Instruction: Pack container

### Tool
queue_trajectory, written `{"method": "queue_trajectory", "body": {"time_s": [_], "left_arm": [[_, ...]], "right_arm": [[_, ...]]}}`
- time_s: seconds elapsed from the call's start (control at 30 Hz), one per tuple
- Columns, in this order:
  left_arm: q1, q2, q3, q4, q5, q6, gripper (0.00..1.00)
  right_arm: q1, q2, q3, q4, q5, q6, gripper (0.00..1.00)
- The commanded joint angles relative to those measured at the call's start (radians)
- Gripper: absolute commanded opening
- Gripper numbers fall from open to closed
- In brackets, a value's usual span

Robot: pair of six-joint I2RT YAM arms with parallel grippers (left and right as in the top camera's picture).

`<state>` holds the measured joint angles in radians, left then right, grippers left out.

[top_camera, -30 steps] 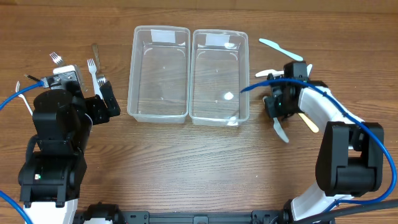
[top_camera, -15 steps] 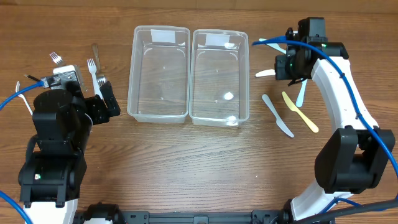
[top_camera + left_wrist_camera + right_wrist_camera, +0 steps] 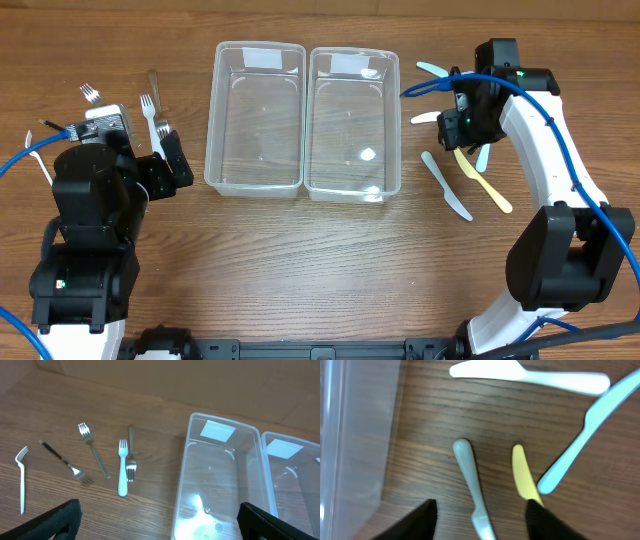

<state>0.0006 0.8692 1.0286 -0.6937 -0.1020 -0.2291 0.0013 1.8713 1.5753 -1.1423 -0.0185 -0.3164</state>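
Right gripper point(image 3: 481, 519) drifts down-frame in overhead since half-second back; jaws now parted, empty. Grey knife point(image 3: 471, 480) lies directly between fingers, long axis crosswise to closing, right of right-hand container point(image 3: 352, 120). Right arm nearer.

Bright even light, soft shadows, glare in container point(image 3: 202, 507), right wrist view blurry

- A brown wooden table point(image 3: 320, 270) with clear grain is seen; the whole overhead view is filled by it.
- Behind its far edge a plain beige surface point(image 3: 175, 377) is shown, perhaps a wall or a board.
- The wood is lit evenly.
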Motion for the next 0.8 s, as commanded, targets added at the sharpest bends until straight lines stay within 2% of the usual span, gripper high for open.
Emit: {"method": "queue_trajectory", "body": {"time_s": [0.0,0.37,0.77], "left_arm": [[0.006,0.0,0.024,0.002,-0.002,0.023,1.0],[0.006,0.0,0.024,0.003,-0.002,0.023,1.0],[0.006,0.0,0.024,0.003,-0.002,0.023,1.0]], "right_arm": [[0.003,0.024,-0.005,0.004,0.003,-0.082,0.69],[0.003,0.196,-0.005,-0.008,0.003,-0.08,0.69],[0.003,0.216,-0.005,0.001,-0.002,-0.081,0.7]]}}
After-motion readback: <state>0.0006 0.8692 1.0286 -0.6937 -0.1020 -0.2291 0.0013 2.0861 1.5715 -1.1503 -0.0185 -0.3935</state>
